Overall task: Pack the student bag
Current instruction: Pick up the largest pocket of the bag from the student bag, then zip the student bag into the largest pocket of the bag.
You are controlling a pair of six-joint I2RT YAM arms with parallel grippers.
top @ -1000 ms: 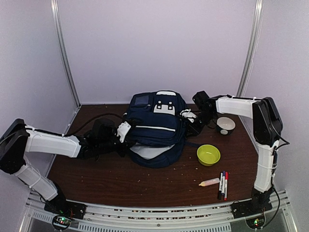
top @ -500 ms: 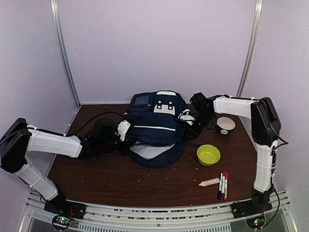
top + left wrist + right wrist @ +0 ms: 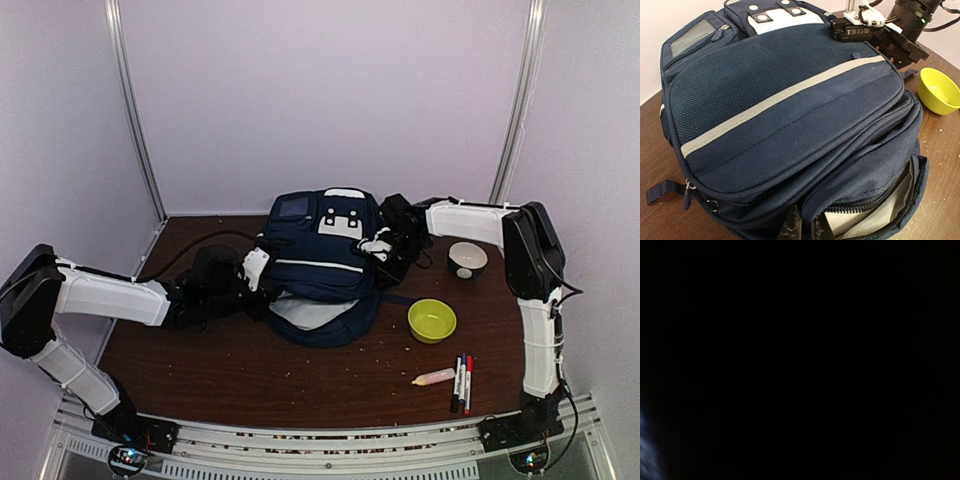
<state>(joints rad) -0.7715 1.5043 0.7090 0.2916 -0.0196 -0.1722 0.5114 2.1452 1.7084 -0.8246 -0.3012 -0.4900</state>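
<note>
One brown table (image 3: 250, 370), pale-walled, bears the student bag (image 3: 320, 262).

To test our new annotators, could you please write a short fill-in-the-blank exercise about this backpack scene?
1. The markers lie on the ___ arm's side of the table.
2. The table holds ___ bowls: a lime bowl and a white bowl.
3. The navy backpack's zip compartment by the left pincer stands ___, showing pale lining.
Missing words: right; two; open.
</note>
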